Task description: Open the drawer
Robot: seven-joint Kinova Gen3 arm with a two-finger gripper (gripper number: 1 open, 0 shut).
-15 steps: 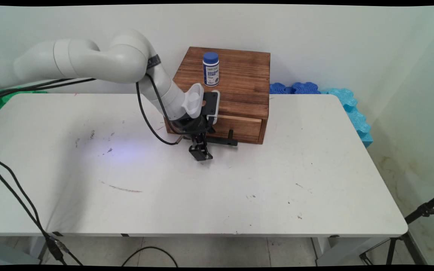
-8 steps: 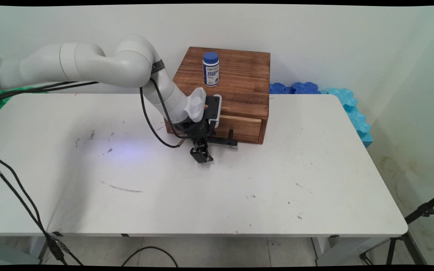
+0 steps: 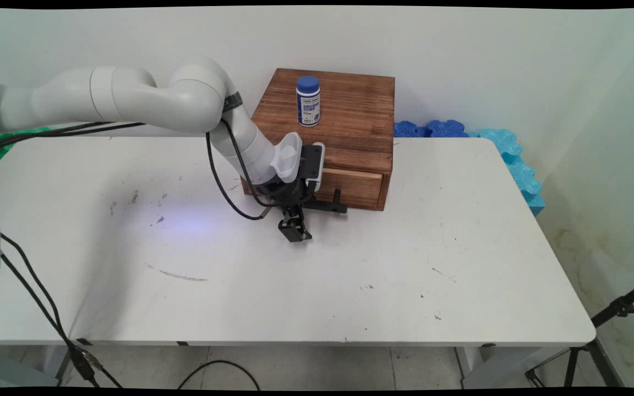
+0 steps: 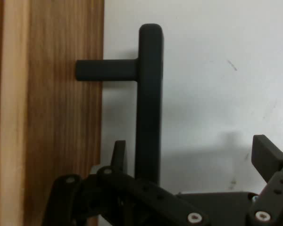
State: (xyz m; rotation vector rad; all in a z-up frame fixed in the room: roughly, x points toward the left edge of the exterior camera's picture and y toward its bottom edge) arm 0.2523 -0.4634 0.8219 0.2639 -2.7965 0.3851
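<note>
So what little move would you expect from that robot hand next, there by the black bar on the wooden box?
Probably closing its fingers. In the hand view the open black gripper straddles the black bar handle of the brown wooden drawer box, one finger on each side and neither pressing it. The drawer front looks shut, so I would guess a squeeze comes before any pull.

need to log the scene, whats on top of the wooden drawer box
A blue-capped bottle stands upright on the wooden drawer box, toward its back left. The rest of the top looks bare, but the arm covers its front left corner, so nothing can be told there.
</note>
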